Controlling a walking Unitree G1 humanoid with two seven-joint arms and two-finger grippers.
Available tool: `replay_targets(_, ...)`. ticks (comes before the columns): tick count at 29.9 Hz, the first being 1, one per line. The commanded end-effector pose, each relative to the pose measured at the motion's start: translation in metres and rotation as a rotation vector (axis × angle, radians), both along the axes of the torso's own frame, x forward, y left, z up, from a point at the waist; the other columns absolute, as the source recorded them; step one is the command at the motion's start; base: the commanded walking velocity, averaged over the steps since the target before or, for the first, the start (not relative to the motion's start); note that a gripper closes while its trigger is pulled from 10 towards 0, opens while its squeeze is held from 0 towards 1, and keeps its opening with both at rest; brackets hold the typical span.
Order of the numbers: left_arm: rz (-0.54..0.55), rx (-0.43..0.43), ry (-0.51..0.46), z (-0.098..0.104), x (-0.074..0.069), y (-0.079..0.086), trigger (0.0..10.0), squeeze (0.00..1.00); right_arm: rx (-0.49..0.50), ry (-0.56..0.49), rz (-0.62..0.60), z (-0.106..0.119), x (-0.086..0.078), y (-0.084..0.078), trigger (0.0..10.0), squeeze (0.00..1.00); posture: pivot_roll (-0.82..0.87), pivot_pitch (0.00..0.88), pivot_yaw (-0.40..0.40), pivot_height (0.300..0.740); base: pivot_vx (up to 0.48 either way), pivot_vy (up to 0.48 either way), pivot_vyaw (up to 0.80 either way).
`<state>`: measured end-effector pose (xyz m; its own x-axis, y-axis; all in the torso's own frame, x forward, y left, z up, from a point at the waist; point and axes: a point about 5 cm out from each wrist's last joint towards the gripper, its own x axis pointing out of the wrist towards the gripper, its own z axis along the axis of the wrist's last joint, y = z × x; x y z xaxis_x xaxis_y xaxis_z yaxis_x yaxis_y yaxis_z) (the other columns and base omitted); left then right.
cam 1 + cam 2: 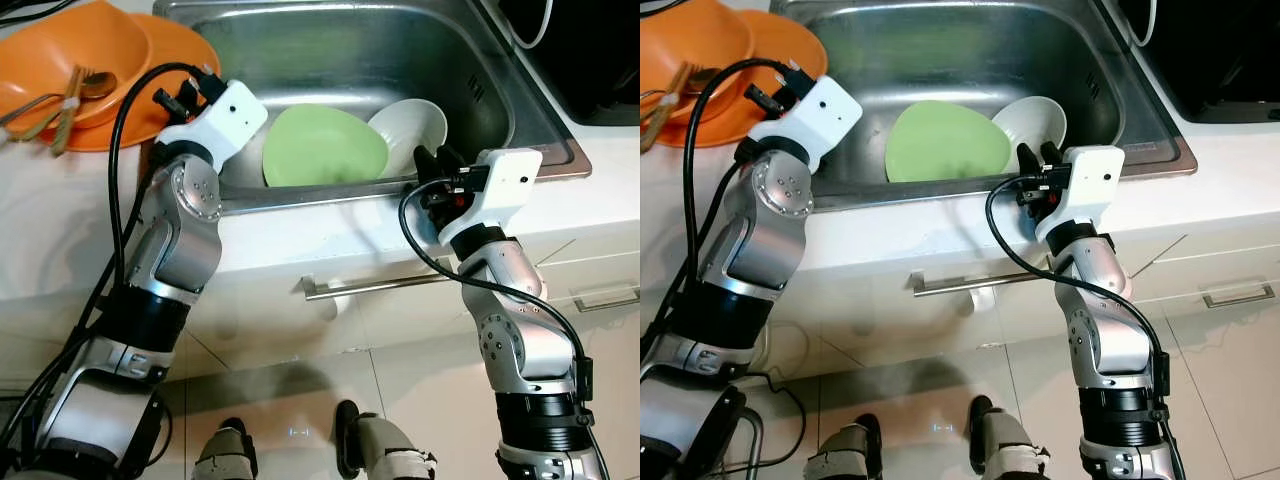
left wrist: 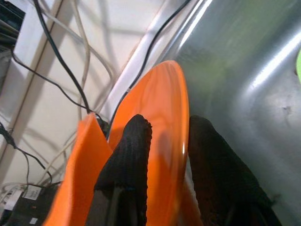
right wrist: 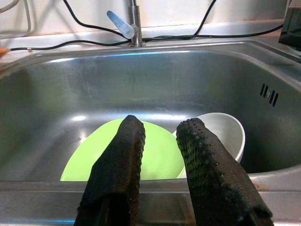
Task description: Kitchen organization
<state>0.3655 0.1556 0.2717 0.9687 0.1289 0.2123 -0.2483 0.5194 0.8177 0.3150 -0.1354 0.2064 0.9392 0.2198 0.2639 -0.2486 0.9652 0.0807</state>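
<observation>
Clearly little is sorted yet: the green plate [image 1: 322, 146] and white bowl [image 1: 412, 133] lean in the sink [image 1: 350, 50]. At the sink's left edge, the left gripper [image 2: 164, 141] straddles an orange plate's [image 2: 162, 141] rim, unclosed. Just before the front edge, the right gripper [image 3: 162, 141] hangs parted, empty; the basin beyond looks roomy.

Your robot has two silver arms with round screw-studded joints, black bands lower down, and a white boxy wrist housing on each. A looping black cable runs along each arm. Each gripper, left gripper [image 2: 162, 179] and right gripper [image 3: 160, 165], has two long black textured fingers.
</observation>
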Motion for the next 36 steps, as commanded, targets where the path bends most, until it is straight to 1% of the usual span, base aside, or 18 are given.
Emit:
replay_targets(1,0.033,0.037,-0.034,0.007,-0.001,0.002,10.0,1.00,0.003,0.045,0.012,-0.010,0.000,0.000,10.0,0.00,0.02,0.239,-0.067,0.740,0.000,0.000,0.00)
replay_targets(7,0.044,0.051,-0.027,0.008,-0.001,0.003,10.0,1.00,0.001,0.045,0.014,-0.010,0.000,0.000,10.0,0.00,0.02,0.237,-0.068,0.740,0.000,0.000,0.00)
replay_targets(10,0.035,0.059,0.005,0.005,-0.001,0.001,10.0,1.00,-0.001,0.047,0.019,-0.010,0.000,0.002,10.0,0.00,0.02,0.240,-0.069,0.740,0.000,0.000,0.00)
replay_targets(15,0.032,0.067,0.014,0.003,-0.002,0.001,10.0,1.00,-0.001,0.047,0.021,-0.010,0.000,0.002,10.0,0.00,0.02,0.242,-0.069,0.740,0.000,0.000,0.00)
replay_targets(21,0.006,0.083,0.069,-0.003,-0.004,0.000,10.0,1.00,-0.002,0.046,0.025,-0.009,0.000,0.003,10.0,0.00,0.01,0.243,-0.071,0.740,0.000,0.000,0.00)
replay_targets(23,0.016,0.092,0.071,-0.003,-0.005,0.003,10.0,1.00,-0.002,0.045,0.025,-0.009,0.001,0.003,10.0,0.00,0.01,0.242,-0.072,0.740,0.000,0.000,0.00)
replay_targets(31,0.108,0.176,0.076,-0.002,-0.015,0.026,10.0,1.00,0.000,0.042,0.027,-0.008,0.002,0.003,10.0,0.00,0.02,0.244,-0.074,0.740,0.000,0.000,0.00)
replay_targets(34,0.118,0.189,0.078,-0.001,-0.016,0.030,10.0,1.00,0.001,0.043,0.028,-0.008,0.003,0.004,10.0,0.00,0.03,0.243,-0.073,0.740,0.000,0.000,0.00)
replay_targets(35,0.102,0.187,0.089,-0.003,-0.015,0.029,10.0,0.36,0.001,0.044,0.029,-0.009,0.003,0.004,10.0,0.00,0.03,0.242,-0.074,0.740,0.000,0.000,0.00)
replay_targets(36,0.067,0.179,0.104,-0.006,-0.014,0.025,10.0,0.00,0.002,0.044,0.030,-0.009,0.003,0.005,10.0,0.00,0.03,0.239,-0.073,0.740,0.000,0.000,0.00)
